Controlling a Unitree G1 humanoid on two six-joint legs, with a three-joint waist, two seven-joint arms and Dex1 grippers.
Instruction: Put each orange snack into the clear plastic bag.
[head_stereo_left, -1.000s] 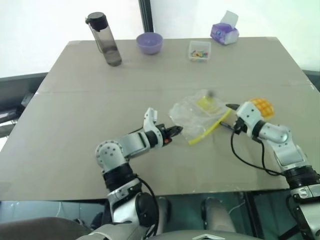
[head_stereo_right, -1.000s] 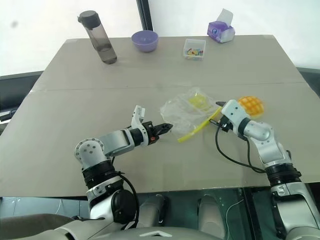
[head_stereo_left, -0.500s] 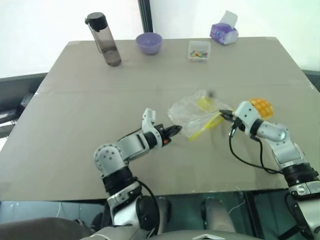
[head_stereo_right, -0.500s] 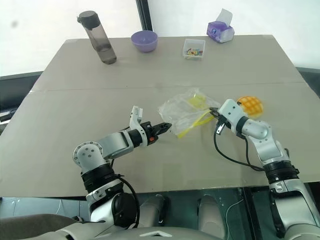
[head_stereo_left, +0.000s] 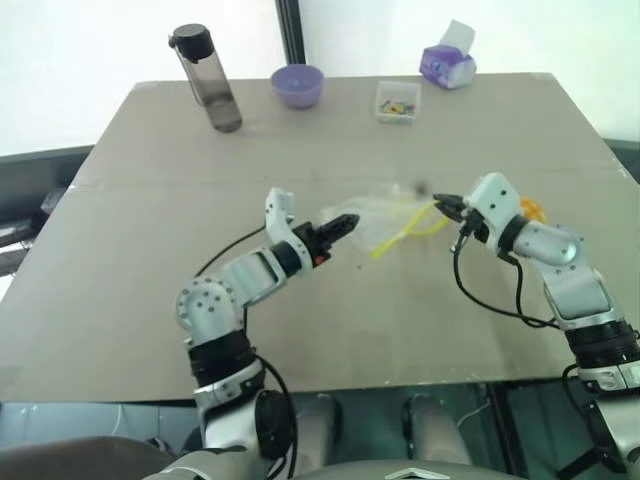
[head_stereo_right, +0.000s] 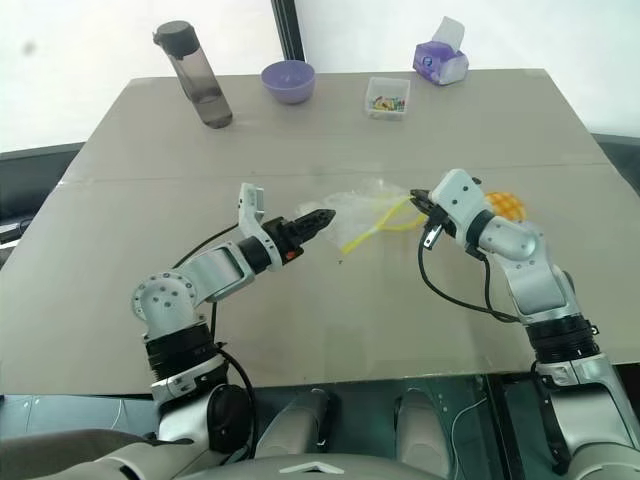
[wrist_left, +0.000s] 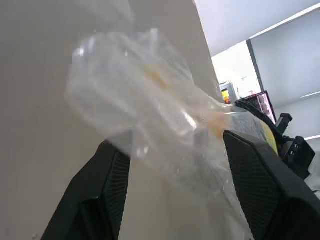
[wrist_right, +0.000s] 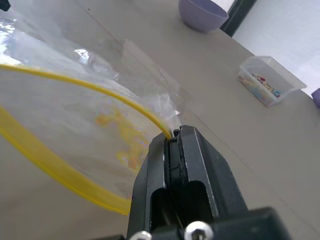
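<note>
Hanging between the two sets of fingers, the clear plastic bag (head_stereo_right: 365, 212) is lifted off the desk (head_stereo_right: 330, 320), its yellow strip curving in a loop toward the right side. The right fingers (wrist_right: 172, 145) are pressed fully together on that yellow edge, pinching it where the strip meets them. The left fingers (wrist_left: 120, 175) stand apart, one on each side of the bag's crinkled far edge; whether they actually press on the film cannot be told. The orange snack (head_stereo_right: 505, 206) sits on the desk just behind the right fingers' wrist, partly hidden by the arm and outside the bag. Beneath and in front of the bag the desk is bare right up to its near edge. Well beyond both sets of fingers, along the far edge, stand a dark bottle (head_stereo_right: 192, 86), a purple bowl (head_stereo_right: 288, 81), a small clear box (head_stereo_right: 389, 98) of coloured bits and a tissue pack (head_stereo_right: 442, 62).
</note>
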